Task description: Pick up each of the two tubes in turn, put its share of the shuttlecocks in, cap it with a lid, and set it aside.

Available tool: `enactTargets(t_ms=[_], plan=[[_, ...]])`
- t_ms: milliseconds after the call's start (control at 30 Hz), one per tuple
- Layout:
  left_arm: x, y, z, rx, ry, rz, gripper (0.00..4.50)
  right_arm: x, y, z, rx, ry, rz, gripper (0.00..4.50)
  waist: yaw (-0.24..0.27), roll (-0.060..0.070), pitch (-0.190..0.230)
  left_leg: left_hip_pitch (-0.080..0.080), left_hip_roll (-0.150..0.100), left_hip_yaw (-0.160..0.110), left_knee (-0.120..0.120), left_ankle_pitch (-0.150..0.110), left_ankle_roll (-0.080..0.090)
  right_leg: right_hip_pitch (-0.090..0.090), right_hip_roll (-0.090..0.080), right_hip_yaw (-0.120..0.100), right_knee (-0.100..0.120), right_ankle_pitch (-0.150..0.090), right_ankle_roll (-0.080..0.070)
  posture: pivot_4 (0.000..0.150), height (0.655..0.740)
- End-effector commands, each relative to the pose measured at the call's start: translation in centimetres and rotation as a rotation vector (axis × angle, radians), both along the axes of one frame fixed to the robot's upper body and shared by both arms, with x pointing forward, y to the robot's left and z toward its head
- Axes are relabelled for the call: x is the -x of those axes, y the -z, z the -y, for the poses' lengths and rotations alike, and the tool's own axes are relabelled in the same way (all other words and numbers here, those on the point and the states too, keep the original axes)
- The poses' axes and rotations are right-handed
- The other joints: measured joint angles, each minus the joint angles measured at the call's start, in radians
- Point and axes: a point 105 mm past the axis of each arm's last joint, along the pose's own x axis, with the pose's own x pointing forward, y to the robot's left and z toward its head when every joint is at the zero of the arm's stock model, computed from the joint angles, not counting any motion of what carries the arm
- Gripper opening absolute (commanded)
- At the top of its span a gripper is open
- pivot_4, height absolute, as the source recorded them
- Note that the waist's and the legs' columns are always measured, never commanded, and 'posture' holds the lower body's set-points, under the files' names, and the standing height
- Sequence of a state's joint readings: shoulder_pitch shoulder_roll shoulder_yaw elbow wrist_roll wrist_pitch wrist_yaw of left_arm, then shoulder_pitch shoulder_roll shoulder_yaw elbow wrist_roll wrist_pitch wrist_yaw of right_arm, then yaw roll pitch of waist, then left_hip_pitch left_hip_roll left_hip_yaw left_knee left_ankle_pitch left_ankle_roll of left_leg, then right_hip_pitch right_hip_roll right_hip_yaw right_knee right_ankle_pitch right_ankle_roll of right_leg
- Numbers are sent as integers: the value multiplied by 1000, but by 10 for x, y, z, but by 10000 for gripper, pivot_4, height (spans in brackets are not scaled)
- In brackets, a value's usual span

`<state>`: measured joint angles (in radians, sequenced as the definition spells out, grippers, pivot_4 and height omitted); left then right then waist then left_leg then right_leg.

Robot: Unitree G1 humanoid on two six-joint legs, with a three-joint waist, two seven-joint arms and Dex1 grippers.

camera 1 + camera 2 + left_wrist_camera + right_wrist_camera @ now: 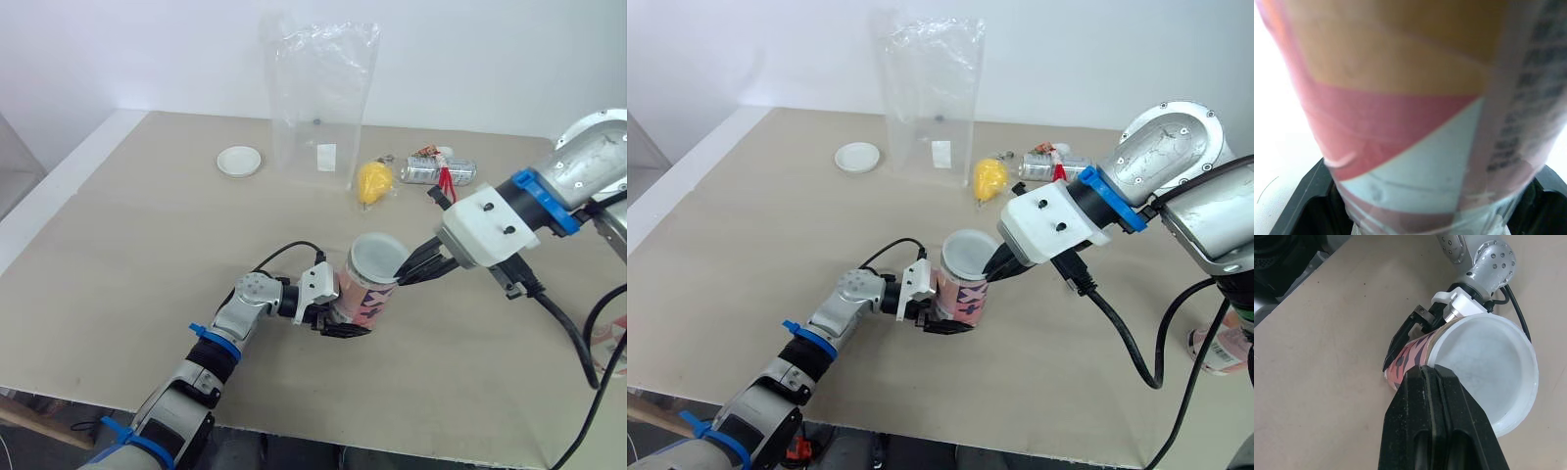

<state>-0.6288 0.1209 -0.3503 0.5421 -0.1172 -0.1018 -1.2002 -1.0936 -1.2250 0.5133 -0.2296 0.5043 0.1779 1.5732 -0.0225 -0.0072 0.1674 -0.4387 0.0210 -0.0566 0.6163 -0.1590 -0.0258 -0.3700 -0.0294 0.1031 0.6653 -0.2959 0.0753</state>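
Pink and black stripes cover the tube (361, 299), which sits a little below the middle of the picture. The left gripper (345, 321) comes in from the lower left and squeezes the tube's lower part tight. A white lid (377, 258) sits on top of the tube. The right gripper (404, 274) reaches in from the right. Its two fingers are pressed together with nothing between them. Their tips rest on the lid's rim, as if pushing it down.

Farther back on the table (147, 255), right of the middle, lies a yellow thing (373, 181). I cannot tell what it is. Just to its right a silver can (438, 172) lies on its side, with something red next to it. A clear plastic bag (320, 98) stands at the top middle. A spare lid (239, 161) lies alone to the left of the bag.

I think the first tube is nearly done, because its lid is on. I cannot see what is inside it. It has yet to be set aside. After that, the second tube needs its shuttlecocks, the spare lid, and a place to the side.
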Motion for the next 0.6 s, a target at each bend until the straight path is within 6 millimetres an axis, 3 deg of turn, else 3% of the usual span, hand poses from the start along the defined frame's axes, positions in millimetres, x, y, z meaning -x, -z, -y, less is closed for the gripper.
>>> enactTargets(t_ms=[33, 600], plan=[[2, 33, -12, -119, -34, -87, 33705, 3, 1, 3, 28, -28, -12, 514, 0, 0, 0, 0, 0, 0, 0, 0, 0, 0, 0, 0, 0, 0, 0, 1500, 7400], [3, 32, -13, -117, -34, -85, 33705, -3, 2, -1, 21, -55, 22, 514, -2, 0, 0, 1, 5, 0, 1, 0, 0, 0, 5, 0, 0, 3, -3, 1500, 7400]])
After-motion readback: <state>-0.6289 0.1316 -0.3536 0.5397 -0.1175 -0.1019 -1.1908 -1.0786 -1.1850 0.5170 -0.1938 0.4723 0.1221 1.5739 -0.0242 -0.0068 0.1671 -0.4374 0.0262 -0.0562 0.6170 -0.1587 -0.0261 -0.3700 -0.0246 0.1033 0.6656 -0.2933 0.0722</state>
